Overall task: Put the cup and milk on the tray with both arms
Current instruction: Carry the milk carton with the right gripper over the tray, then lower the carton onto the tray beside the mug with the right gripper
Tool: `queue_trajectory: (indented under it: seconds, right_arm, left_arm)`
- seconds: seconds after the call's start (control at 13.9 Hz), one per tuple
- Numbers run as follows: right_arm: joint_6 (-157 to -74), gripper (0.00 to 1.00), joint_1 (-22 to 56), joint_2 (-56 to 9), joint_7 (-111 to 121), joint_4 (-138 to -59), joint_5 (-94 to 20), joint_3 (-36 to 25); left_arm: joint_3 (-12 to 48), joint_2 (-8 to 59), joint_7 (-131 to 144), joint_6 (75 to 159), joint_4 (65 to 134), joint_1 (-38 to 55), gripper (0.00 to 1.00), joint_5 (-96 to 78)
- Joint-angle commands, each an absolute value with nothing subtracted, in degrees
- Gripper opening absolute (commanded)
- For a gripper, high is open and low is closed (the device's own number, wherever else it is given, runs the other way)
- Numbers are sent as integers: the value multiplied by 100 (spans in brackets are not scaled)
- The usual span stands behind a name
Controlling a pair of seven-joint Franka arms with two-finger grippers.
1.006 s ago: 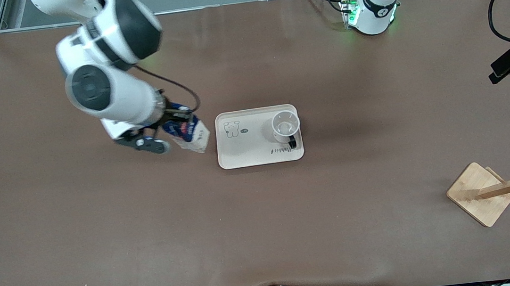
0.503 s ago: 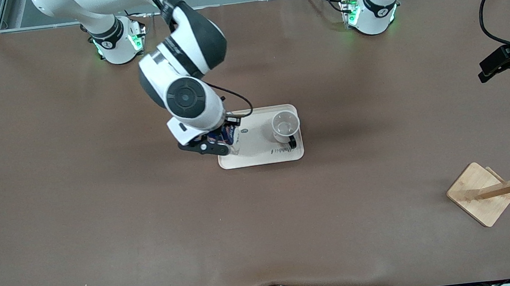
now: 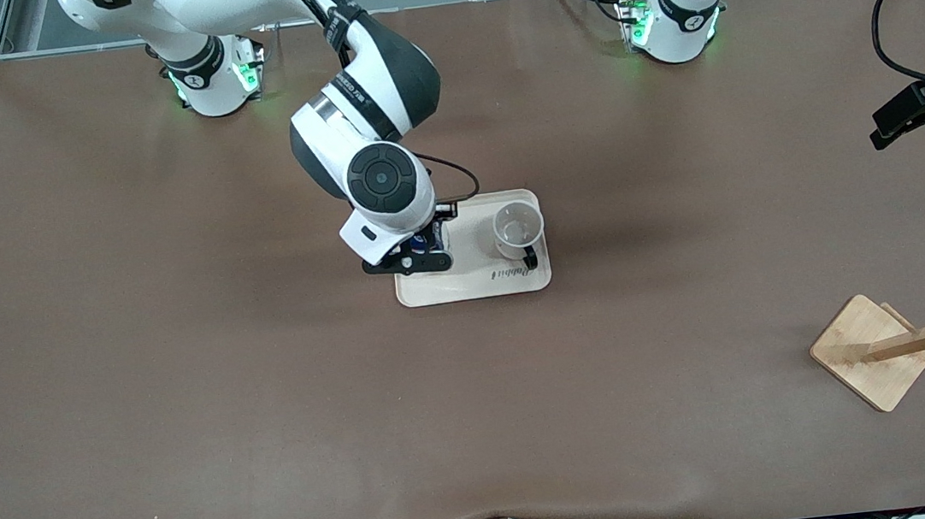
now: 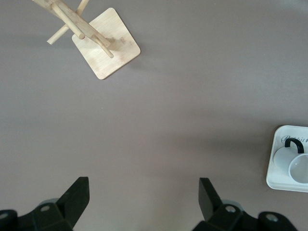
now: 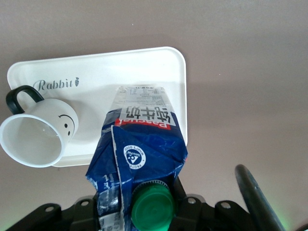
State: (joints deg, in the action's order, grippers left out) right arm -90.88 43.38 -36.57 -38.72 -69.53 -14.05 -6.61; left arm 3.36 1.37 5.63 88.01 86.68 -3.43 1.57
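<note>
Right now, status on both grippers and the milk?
Right gripper shut on milk, over tray. Left gripper open, waiting above bare table. Cup upright on tray beside the carton's spot; nothing else there.

We read "Rabbit" in script on the tray point(image 5: 144, 62), at the upper left of the right wrist frame — the same lettering shows upside down near the middle of the front frame. The milk point(image 5: 139, 149) carries white characters on a red band and a round white seal — both too small to spell out.
</note>
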Motion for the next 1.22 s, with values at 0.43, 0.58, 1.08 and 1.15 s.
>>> queue_trajectory:
  seconds: [0.43, 0.58, 1.08, 1.15]
  right_arm:
    - [-9572, 0, 4649, -3779, -3727, -7260, -976, -677]
    - [-9545, 0, 4641, -3762, -3639, -7321, -976, -677]
    - [-9378, 18, 4597, -3788, -3630, -7365, -1002, -677]
    - [-9395, 36, 4597, -3788, -3621, -7365, -993, -677]
  left_arm:
    - [387, 35, 483, 8692, 8719, -325, 100, -8]
    - [387, 26, 483, 8692, 8745, -325, 100, -18]
    - [571, -324, 606, 8902, 9271, -343, 100, -18]
    - [580, -473, 624, 9051, 9499, -343, 100, -18]
